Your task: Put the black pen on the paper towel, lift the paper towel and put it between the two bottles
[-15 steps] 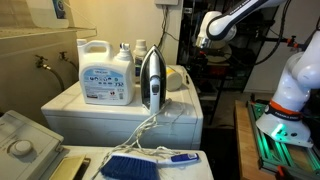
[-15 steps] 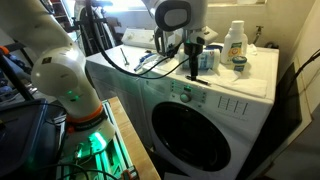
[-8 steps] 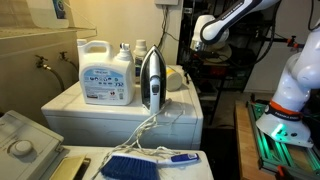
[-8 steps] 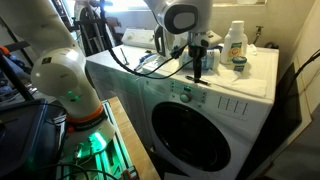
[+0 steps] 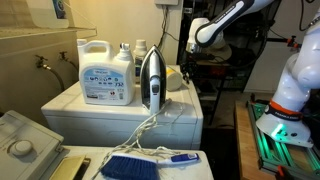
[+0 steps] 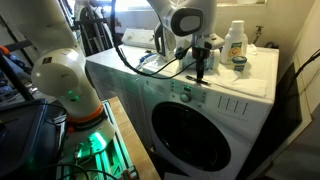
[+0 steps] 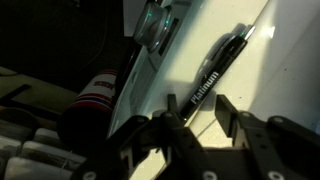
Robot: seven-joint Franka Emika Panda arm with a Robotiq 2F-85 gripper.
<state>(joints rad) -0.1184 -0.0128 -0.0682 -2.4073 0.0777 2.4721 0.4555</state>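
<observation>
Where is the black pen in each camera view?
Wrist view: black pen lies diagonally at centre, just ahead of the gripper.
Exterior view: too small to make out by the gripper.
Exterior view: visible as a thin dark line near the gripper.
Shared landmark: the gripper.

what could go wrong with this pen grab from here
1. In the wrist view the part-open gripper sits over about the middle of the black pen. Closing there may tilt the pen or let it slip out.
2. The pen lies on a smooth white surface, so a finger nudge might roll it.
3. In an exterior view a bottle stands near the gripper and could get bumped.
</observation>
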